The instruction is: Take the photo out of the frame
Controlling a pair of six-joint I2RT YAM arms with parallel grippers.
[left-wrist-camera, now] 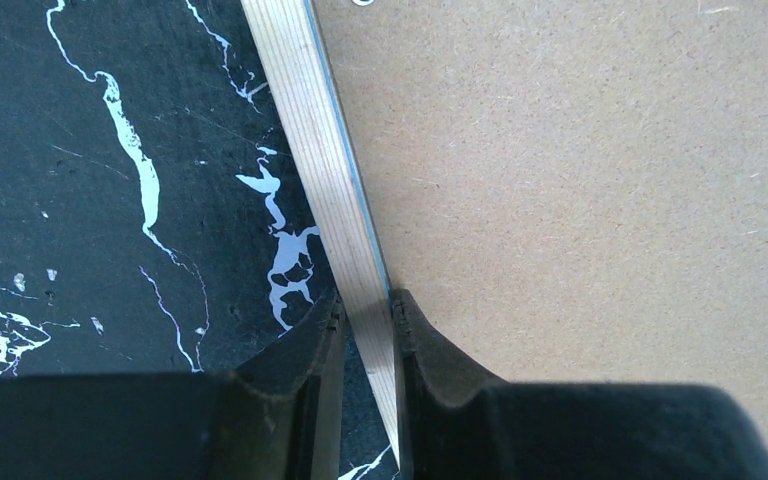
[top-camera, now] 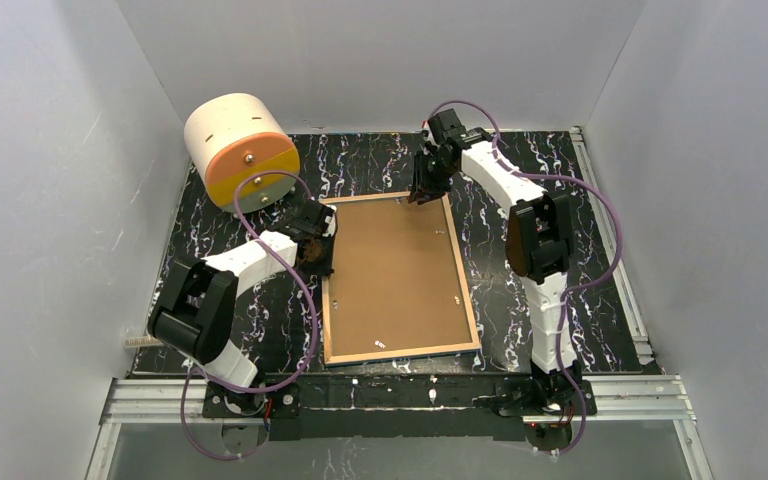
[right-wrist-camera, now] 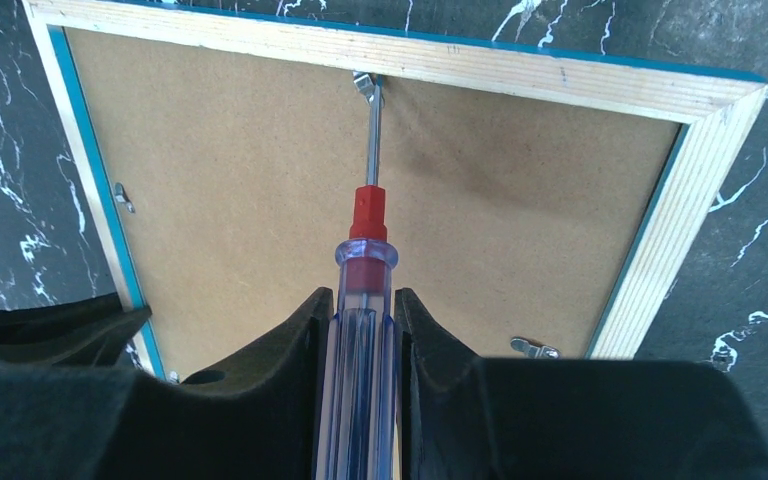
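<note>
Frame (top-camera: pixel 403 351) is laid face down in the middle of the surface (top-camera: pixel 520 250), with its wooden reverse and brown backing board (top-camera: pixel 395 275) up. The photo is not seen at all, presumably sandwiched under the board. Left pincer (left-wrist-camera: pixel 365 305) is closed on the frame's left rail, one finger on the surface side and one over the board. Right pincer (right-wrist-camera: pixel 360 300) is clamped on a clear-handled screwdriver (right-wrist-camera: pixel 360 390), with the blade set at the metal retaining tab (right-wrist-camera: pixel 364 85) on the far rail. Handling, as judged: the frame is rigid and light and likely to skid on the glossy surface unless pinned, so a rail is the place to be held. The board is thin and stiff, best lifted by an edge once freed. The print is thin and easily creased — to be taken by a margin. Hard to read: whether glazing is fitted, and whether the far tab sits over the board or clear of it. Tabs on all four sides are made out; any others are cut off or covered.
</note>
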